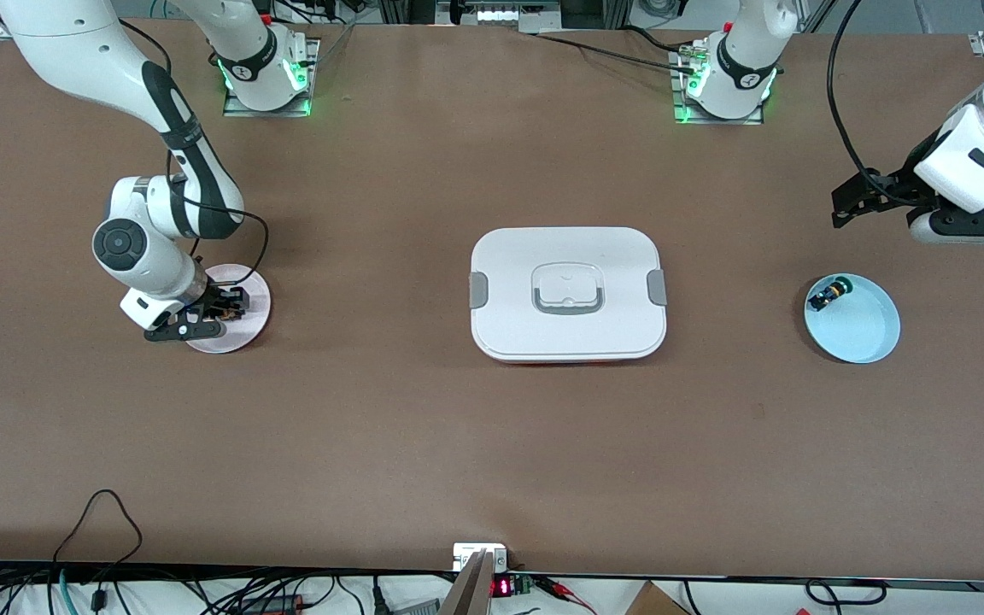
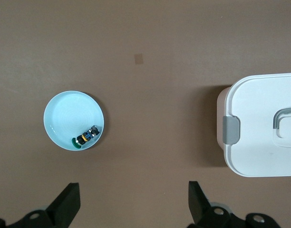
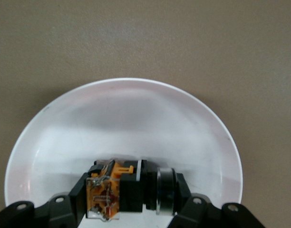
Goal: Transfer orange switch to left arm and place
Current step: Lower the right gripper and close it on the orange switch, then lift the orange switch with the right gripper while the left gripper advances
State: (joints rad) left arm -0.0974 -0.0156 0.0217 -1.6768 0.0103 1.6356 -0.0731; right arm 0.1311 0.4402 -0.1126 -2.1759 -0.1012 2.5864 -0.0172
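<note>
The orange switch [image 3: 118, 192] lies on its side on a white-pink plate [image 3: 136, 118] toward the right arm's end of the table. It also shows in the front view [image 1: 234, 305]. My right gripper [image 3: 131, 195] is down on that plate [image 1: 246, 336], with a finger against each end of the switch. In the front view the right gripper [image 1: 231, 307] partly hides the switch. The white lidded box [image 1: 509, 286] sits mid-table. My left gripper [image 1: 840, 205] is open and empty, up over bare table near the left arm's end, apart from the box [image 2: 264, 104].
A light blue plate [image 1: 863, 329] near the left arm's end holds a small black switch with a green cap [image 1: 828, 295]. Both show in the left wrist view, the plate [image 2: 67, 111] and the switch [image 2: 85, 137]. Cables run along the table's front edge.
</note>
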